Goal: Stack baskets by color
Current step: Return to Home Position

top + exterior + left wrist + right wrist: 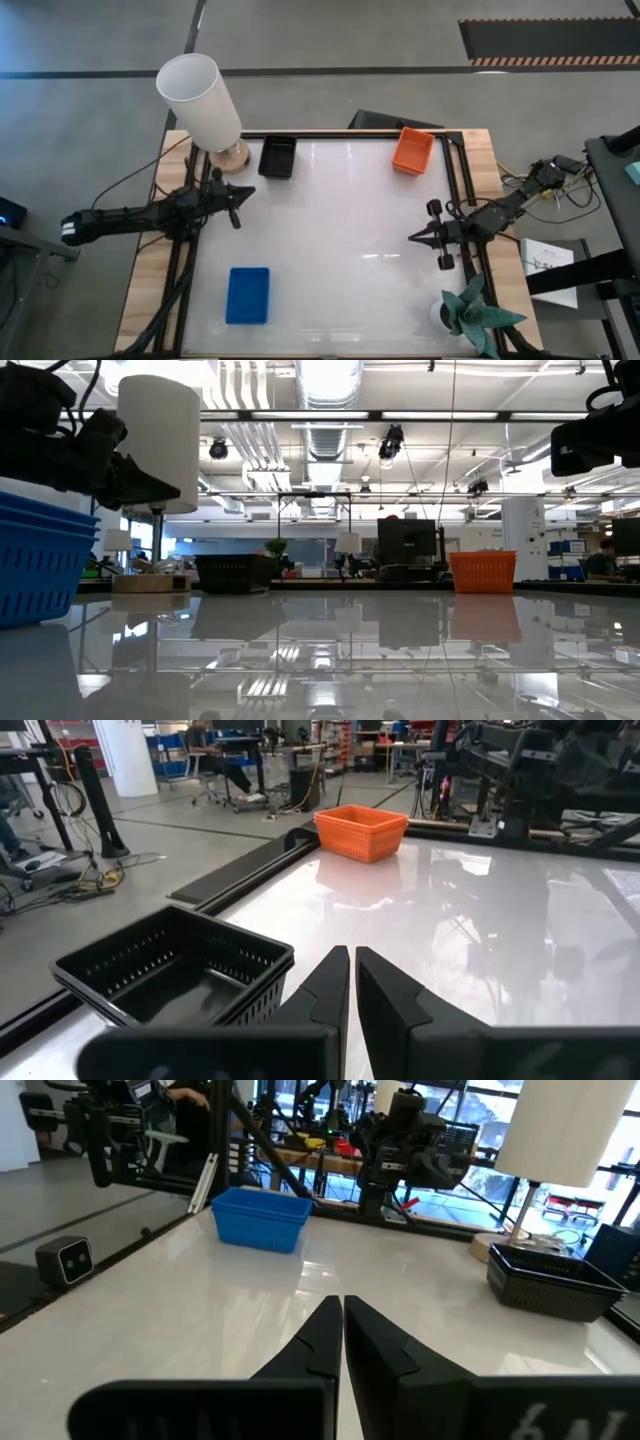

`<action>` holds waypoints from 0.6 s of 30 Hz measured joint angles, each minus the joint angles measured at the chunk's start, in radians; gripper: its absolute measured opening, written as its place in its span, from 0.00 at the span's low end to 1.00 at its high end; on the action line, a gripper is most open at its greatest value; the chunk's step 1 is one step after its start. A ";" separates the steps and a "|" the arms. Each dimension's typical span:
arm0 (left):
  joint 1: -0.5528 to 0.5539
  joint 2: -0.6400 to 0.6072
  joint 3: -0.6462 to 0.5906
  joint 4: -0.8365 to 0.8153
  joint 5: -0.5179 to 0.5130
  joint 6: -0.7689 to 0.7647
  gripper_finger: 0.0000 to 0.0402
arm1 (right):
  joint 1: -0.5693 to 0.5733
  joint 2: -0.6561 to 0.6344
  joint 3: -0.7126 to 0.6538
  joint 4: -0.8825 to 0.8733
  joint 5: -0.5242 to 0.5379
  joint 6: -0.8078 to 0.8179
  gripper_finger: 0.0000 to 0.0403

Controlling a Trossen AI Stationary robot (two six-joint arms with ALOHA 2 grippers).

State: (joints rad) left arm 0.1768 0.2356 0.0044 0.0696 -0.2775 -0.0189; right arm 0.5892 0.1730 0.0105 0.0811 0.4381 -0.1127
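Note:
A blue basket stack point(248, 295) sits on the white table near its front left. A black basket stack point(277, 156) stands at the far edge beside the lamp, and an orange basket stack point(412, 150) at the far right. My left gripper point(243, 192) is shut above the table's left side, near the black baskets point(175, 970), holding nothing. My right gripper point(413, 237) is shut above the right side, pointing toward the table's middle, holding nothing. The blue baskets point(260, 1217) lie well ahead of it.
A tall white lampshade point(200, 100) on a wooden base point(231, 156) stands at the far left corner. A green plant point(475, 312) is at the near right corner. Black rails point(455, 180) run along the table's sides. The middle of the table point(340, 230) is bare.

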 joint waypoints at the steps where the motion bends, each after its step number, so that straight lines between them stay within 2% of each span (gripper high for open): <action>1: 0.000 0.002 0.000 0.000 0.000 0.000 0.01 | 0.000 0.000 0.000 0.001 0.000 0.000 0.02; 7: 0.000 0.014 0.000 0.000 0.000 0.000 0.01 | 0.000 -0.013 0.000 0.001 0.000 -0.001 0.02; 14: 0.000 0.013 0.000 0.000 0.000 0.000 0.01 | -0.011 -0.160 0.000 -0.002 0.000 -0.002 0.02; 18: 0.000 0.013 0.000 0.002 0.003 0.000 0.01 | -0.055 -0.172 0.000 0.073 0.002 0.008 0.02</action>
State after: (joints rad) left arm 0.1767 0.2484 0.0044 0.0712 -0.2749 -0.0185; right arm 0.5345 0.0006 0.0101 0.1539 0.4405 -0.1049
